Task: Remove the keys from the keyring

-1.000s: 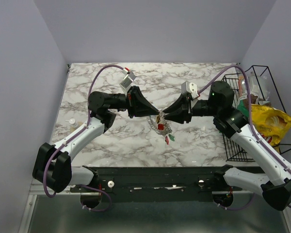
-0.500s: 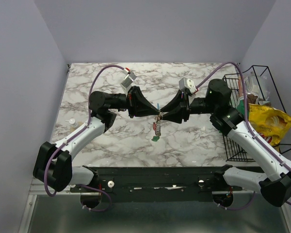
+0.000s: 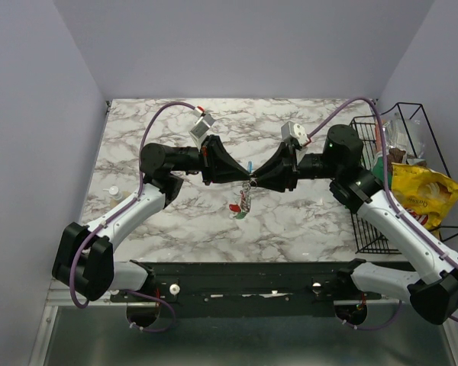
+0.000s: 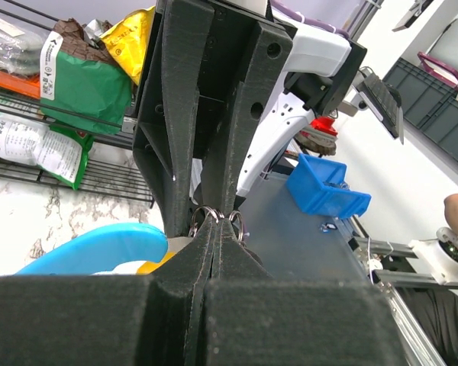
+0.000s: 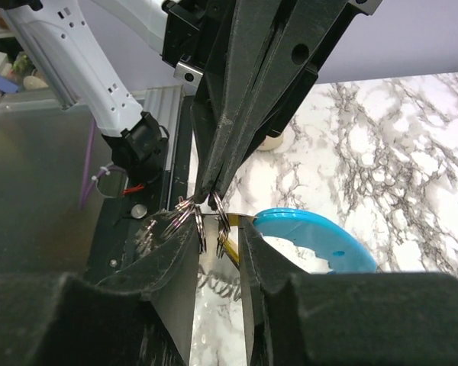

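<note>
Though clamped above the surface's (image 3: 153, 130) middle by closed jaws of left gripper (image 3: 243, 180), with right gripper (image 3: 253, 183) part open around the rings, keyring (image 3: 245, 197) with red and green keys (image 3: 237, 212) dangling beneath; none seen detached, removal judged barely begun.

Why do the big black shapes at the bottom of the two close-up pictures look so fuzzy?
Left wrist view: the left gripper sits right against the lens, so it blurs, while the small metal rings look sharper. Right wrist view: same for the right gripper; the bright blue plastic piece looks crisp. Top view: evenly lit, sharp, soft shadows on the marble-patterned table.
</note>
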